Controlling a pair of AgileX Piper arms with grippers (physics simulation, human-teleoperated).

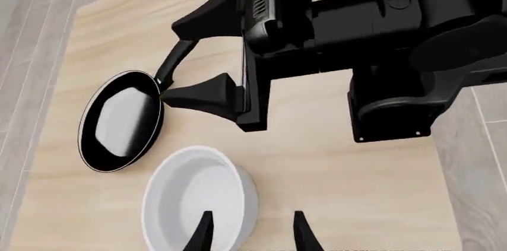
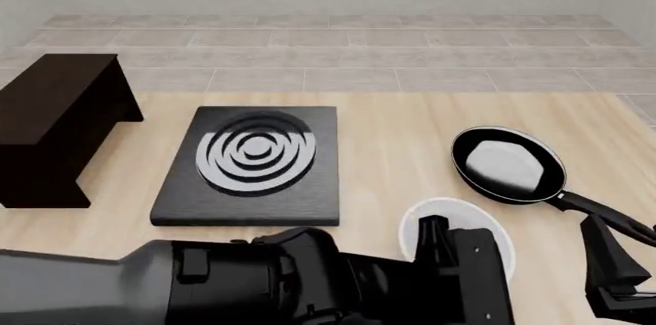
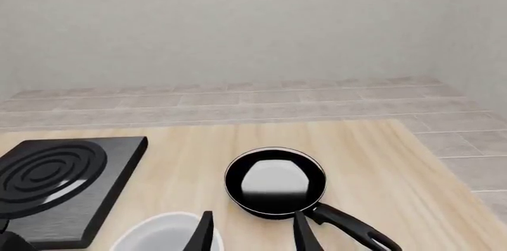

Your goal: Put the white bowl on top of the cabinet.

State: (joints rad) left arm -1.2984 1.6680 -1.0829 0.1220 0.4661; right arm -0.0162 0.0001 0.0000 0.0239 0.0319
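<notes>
The white bowl (image 2: 451,212) sits on the table near the front, right of centre; it also shows in the left wrist view (image 1: 190,200) and the right wrist view (image 3: 158,232). My left gripper (image 1: 252,236) is open, one finger over the bowl's inside and one outside its wall; in the front view it (image 2: 435,239) is right at the bowl's near rim. The dark cabinet (image 2: 51,121) stands at the far left. My right gripper (image 2: 615,273) is open and empty at the front right, near the pan's handle; it also shows in its own wrist view (image 3: 252,236).
A black frying pan (image 2: 508,164) with a pale patch lies right of the bowl, its handle pointing to the front right. A black stove plate (image 2: 251,164) with silver rings lies between the cabinet and the bowl. My left arm fills the bottom of the front view.
</notes>
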